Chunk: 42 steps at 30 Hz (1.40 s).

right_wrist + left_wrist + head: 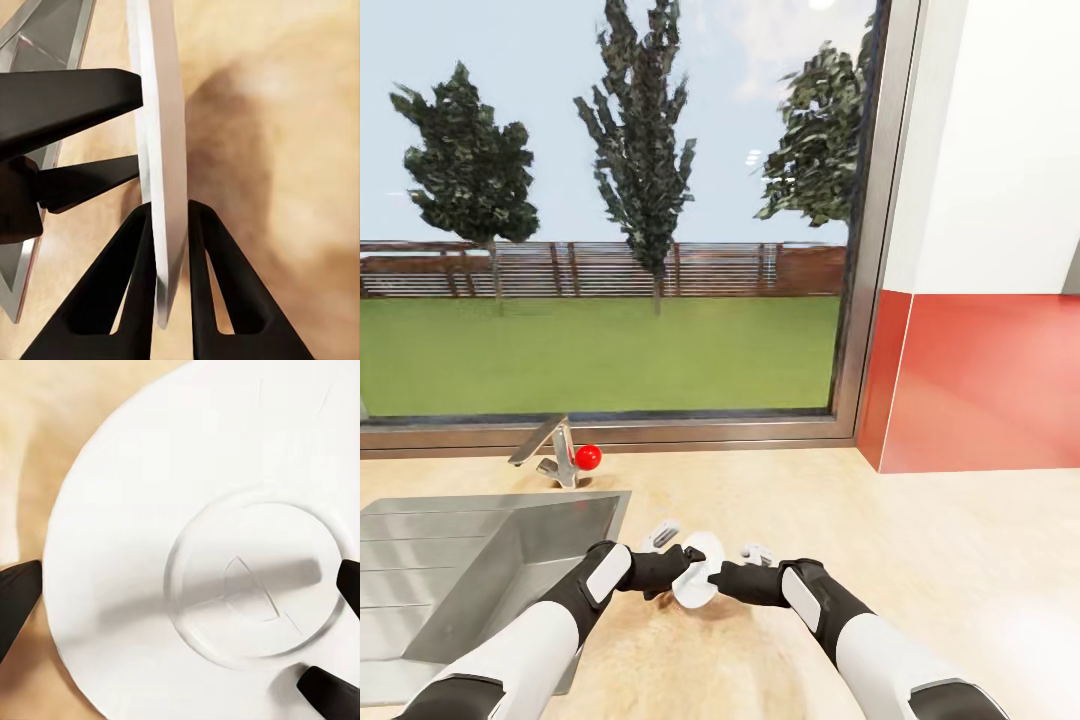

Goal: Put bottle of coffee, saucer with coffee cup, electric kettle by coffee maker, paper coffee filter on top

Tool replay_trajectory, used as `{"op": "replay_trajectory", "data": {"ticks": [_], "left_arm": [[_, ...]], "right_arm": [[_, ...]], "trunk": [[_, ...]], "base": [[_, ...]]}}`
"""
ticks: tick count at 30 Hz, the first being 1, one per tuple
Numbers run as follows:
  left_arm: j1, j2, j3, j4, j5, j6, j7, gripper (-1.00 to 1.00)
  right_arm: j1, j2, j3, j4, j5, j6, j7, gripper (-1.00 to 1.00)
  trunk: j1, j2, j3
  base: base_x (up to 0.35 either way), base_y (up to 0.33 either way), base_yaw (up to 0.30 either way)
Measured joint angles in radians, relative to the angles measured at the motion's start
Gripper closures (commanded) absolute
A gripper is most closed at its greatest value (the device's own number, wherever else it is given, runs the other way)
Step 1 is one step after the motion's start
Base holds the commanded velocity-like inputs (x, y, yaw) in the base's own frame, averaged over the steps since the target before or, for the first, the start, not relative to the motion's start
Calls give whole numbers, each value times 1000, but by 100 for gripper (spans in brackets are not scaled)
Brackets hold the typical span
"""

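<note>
Right claw (172, 225) clamps the saucer (698, 572) edge-on above the bench (920, 540); left claw (678, 568) spread open beside it; placement remains.

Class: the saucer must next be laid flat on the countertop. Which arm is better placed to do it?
Probably the right: the right pincer pinches the saucer rim, holding it on edge above the countertop. The left pincer faces its flat side.
</note>
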Motion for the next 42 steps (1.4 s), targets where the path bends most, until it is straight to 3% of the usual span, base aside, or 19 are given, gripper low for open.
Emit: {"op": "replay_trajectory", "data": {"ticks": [15, 21, 29, 32, 35, 42], "left_arm": [[-2, 12, -3, -15, 0, 2, 2, -100], [-16, 78, -5, -34, 2, 4, -7, -100], [-6, 134, -7, -211, 2, 69, -12, -100], [-3, 142, -12, -259, 2, 81, -14, -100], [0, 144, -19, -339, -4, 131, -15, -100], [2, 168, -23, -368, -10, 183, -14, -100]], "right_arm": [[0, 0, 1, -2, -5, 1, 1, 100], [0, 0, 3, -10, -8, 2, -4, 100], [0, 0, 2, -131, -11, 2, -7, 100], [0, 0, 0, -154, -9, 1, -7, 100], [0, 0, -5, -247, -11, 1, -8, 100], [0, 0, -5, -345, -6, -11, -9, 100]], "trunk": [[0, 0, 0], [0, 0, 0], [0, 0, 0], [0, 0, 0], [1, 0, 0], [1, 0, 0]], "base": [[0, 0, 0], [0, 0, 0], [0, 0, 0], [-5, 0, 0], [-189, 0, 0], [-320, 0, 0]]}}
